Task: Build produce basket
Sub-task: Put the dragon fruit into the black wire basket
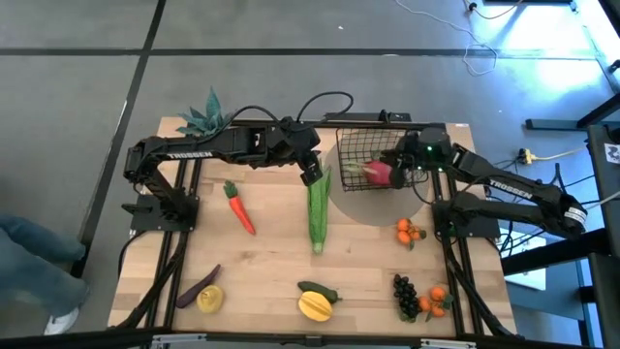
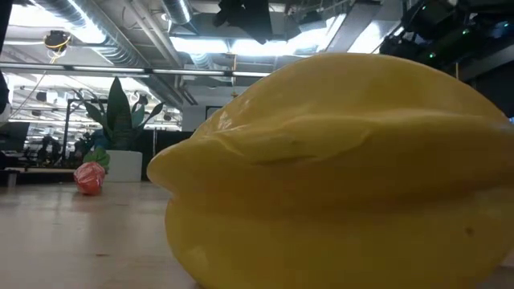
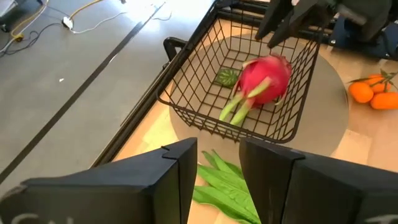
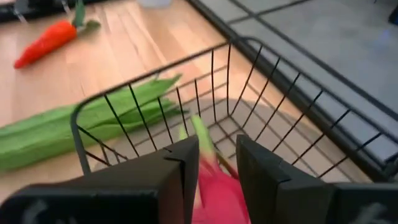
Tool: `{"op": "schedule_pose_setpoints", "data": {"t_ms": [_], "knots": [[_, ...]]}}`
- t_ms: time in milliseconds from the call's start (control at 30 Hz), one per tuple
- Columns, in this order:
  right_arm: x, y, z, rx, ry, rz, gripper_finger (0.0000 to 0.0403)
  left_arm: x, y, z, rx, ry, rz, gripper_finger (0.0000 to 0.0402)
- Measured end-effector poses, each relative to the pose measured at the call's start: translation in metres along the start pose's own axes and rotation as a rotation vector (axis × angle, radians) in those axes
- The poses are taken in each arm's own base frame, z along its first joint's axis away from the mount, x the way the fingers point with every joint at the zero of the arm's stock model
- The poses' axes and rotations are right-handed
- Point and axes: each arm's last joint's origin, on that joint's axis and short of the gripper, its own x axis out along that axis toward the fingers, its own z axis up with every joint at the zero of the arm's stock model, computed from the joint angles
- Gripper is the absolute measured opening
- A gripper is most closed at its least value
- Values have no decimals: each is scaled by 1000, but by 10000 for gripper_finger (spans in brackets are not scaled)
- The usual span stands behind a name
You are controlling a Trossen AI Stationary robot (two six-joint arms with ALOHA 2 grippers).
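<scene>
The basket point(image 1: 373, 160) stands at the far right part of the tabletop point(image 1: 271, 271), on a grey round mat. The radish point(image 1: 376, 173) is inside it, below the fingers of the right claw point(image 1: 395, 167), which reaches over the basket's right wall; the right wrist view shows the fingers above the red body, not pinching it. The corn point(image 1: 319, 208) lies just left of the basket, its leafy end near the wire wall. The left claw point(image 1: 311, 176) hovers over the corn's upper end, fingers slightly parted and holding nothing. The carrot point(image 1: 238, 206), eggplant point(image 1: 198, 286), lemon point(image 1: 210, 299), mango point(image 1: 316, 305), pepper point(image 1: 320, 290), grapes point(image 1: 406, 294) and oranges point(image 1: 408, 232) are spread over the tabletop, outside the basket.

Risk: the two claws work close together at the basket's rim; a descent on the corn could strike the wire wall and shift the basket. The radish's green stalk could catch the mesh.
</scene>
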Motion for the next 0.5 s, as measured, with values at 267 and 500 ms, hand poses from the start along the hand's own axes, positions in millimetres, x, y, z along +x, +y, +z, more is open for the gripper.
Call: {"op": "schedule_pose_setpoints", "data": {"t_ms": [267,500], "knots": [[27,-11,-11,68,143,-38,96,0,0,0,-24,3,0,109],[38,-20,-19,110,207,-52,96,0,0,0,-25,3,0,109]]}}
